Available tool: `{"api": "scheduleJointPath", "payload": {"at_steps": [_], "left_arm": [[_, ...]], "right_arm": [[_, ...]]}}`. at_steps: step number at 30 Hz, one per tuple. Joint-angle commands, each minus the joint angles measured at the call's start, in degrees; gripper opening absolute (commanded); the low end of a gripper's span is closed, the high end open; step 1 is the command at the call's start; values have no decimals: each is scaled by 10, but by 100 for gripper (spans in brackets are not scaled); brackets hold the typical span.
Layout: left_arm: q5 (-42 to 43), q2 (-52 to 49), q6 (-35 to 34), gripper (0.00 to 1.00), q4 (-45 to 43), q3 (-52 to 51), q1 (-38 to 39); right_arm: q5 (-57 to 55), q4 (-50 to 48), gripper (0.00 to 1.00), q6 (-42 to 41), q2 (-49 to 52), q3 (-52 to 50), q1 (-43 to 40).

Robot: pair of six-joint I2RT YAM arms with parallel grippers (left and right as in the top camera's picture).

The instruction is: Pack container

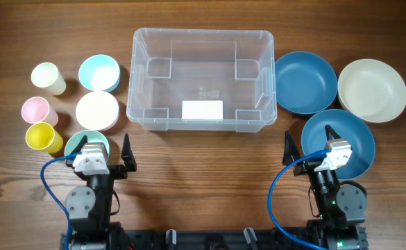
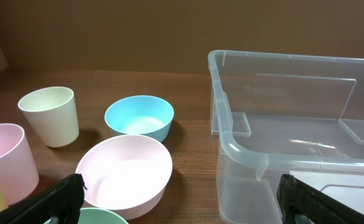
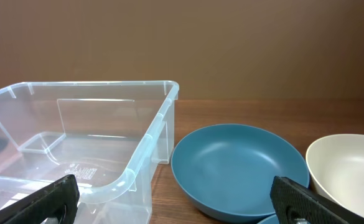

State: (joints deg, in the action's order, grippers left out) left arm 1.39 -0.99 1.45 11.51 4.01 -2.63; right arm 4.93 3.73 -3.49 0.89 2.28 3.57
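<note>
Nearest the lens, the left gripper (image 1: 102, 151) is seen with its jaws spread wide and empty, poised over the near edge of a green bowl (image 1: 96, 137). To the left three cups are grouped: a yellow cup (image 1: 41, 136) just beside that bowl, a pink cup (image 1: 35, 110) behind it and a cream cup (image 1: 48, 78) farthest back. A pale pink bowl (image 1: 97, 110) and a light blue bowl (image 1: 99, 72) are lined up behind the green one, near the left wall of the container (image 1: 139, 76). The container is set upright at the middle of the wooden table (image 1: 203, 167), beyond both arms, and nothing is seen in it but a white label (image 1: 203, 110) on its base. To its right a dark blue bowl (image 1: 305, 82) is placed just beside the wall, a cream bowl (image 1: 372, 90) farther right, and a second blue bowl (image 1: 359, 142) lies partly beneath the right gripper (image 1: 311, 142), whose jaws are likewise parted and empty. Packing is judged not yet begun. A first pick is best made on a rim, one finger inside and one outside, with the nearest dish on each side taken first. The wide bowls should probably be nested flat on the base, clear of the moulded corner notches, so that room is left for the cups.
</note>
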Motion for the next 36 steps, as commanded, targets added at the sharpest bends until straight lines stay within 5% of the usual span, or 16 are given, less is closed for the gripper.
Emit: {"api": "scheduleJointPath", "payload": {"at_steps": [1,4,10,17,21,26,36], "left_arm": [[5,5,11,100,-3,-6,1],[5,5,11,100,-3,-6,1],[5,5,11,100,-3,-6,1],[5,5,11,100,-3,-6,1],[5,5,11,100,-3,-6,1],[5,5,11,100,-3,-6,1],[5,5,11,100,-3,-6,1]], "right_arm": [[1,-3,100,4,-3,-3,1],[10,-3,100,-52,-3,-3,1],[14,-3,100,-290,-3,-3,1],[-42,111,99,-374,17,70,1],[-89,153,99,-329,113,180,-2],[-93,254,100,-178,318,392,-35],[-27,409,100,-160,564,558,-107]]}}
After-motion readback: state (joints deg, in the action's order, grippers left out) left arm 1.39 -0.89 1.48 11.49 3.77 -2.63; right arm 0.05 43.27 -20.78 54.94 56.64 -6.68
